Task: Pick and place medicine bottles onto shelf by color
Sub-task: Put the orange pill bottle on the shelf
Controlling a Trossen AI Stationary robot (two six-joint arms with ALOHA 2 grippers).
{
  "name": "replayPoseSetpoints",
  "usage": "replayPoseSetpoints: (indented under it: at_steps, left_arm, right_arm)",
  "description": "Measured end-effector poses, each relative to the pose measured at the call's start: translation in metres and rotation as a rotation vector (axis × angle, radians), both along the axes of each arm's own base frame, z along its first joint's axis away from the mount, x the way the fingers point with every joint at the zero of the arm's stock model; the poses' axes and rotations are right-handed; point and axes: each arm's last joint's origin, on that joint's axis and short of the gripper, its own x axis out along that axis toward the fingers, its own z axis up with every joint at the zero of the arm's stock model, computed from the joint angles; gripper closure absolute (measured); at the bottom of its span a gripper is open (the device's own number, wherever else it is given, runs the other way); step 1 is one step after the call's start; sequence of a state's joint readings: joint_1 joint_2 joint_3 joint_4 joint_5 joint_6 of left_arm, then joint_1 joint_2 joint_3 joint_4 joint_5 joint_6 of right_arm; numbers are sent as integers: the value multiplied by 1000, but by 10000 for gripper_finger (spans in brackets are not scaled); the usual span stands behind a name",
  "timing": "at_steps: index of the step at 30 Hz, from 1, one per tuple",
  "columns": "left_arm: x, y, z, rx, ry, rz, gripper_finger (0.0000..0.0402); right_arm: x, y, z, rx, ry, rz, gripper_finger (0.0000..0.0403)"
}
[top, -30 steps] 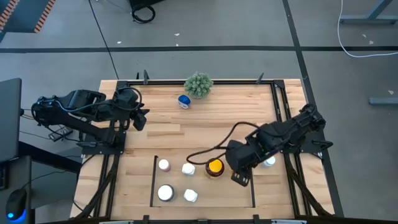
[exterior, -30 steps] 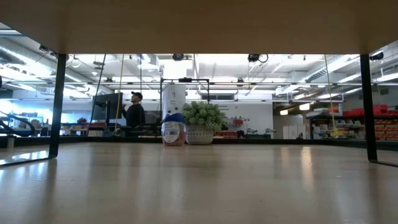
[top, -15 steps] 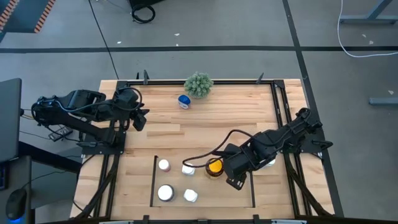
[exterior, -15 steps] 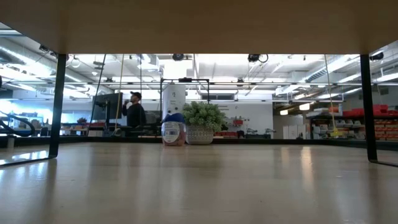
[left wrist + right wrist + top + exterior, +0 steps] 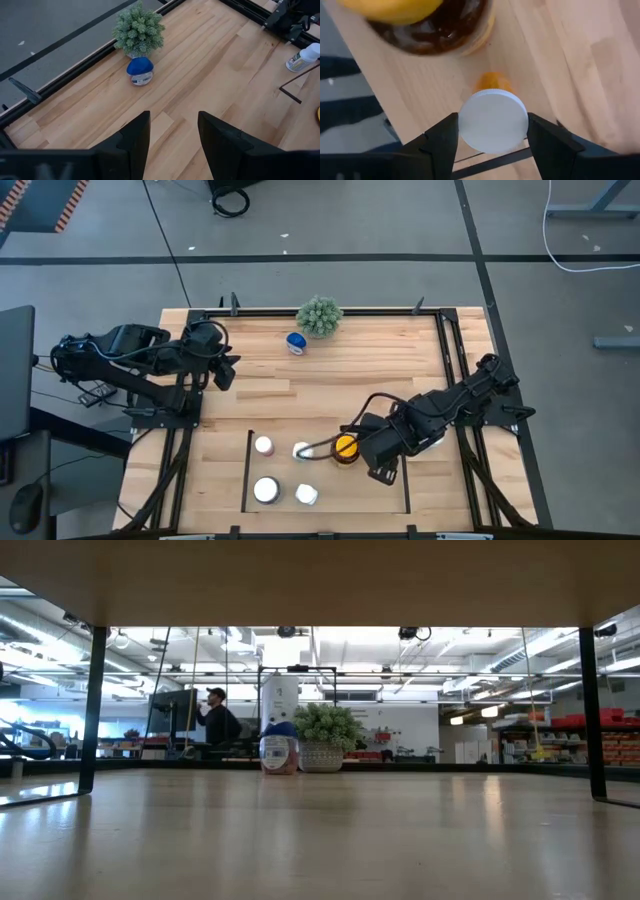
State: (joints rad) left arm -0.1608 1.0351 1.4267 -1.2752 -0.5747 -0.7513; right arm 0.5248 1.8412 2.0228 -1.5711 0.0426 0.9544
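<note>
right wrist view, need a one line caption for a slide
Right gripper fingers flank a white-capped bottle upright on the wood shelf, beside the yellow-capped amber bottle.

Seven medicine bottles can be counted from above. Four white-capped bottles [image 5: 263, 446] [image 5: 300, 451] [image 5: 266, 490] [image 5: 307, 495] and one amber bottle with a yellow cap [image 5: 345, 447] stand in the single shelf [image 5: 247, 470]. One blue-capped bottle [image 5: 296, 342] stands by the one green plant [image 5: 318, 316]. One more white bottle [image 5: 302, 57] is near the right arm. There are two grippers, the left gripper [image 5: 172, 117] and the right gripper [image 5: 492, 117]. One person [image 5: 216, 720] is in the room behind the table.
</note>
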Motion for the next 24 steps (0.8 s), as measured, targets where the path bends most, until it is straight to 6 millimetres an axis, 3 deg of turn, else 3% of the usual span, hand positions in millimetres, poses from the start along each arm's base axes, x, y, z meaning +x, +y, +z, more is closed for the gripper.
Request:
replayPoseSetpoints:
  at_steps: [16,24]
  left_arm:
    - [0,0,0,2,1,-2,230]
    - [0,0,0,2,1,-2,230]
  right_arm:
    - [-2,3,0,-24,-5,209,178]
    - [1,-1,-3,-46,-6,218,178]
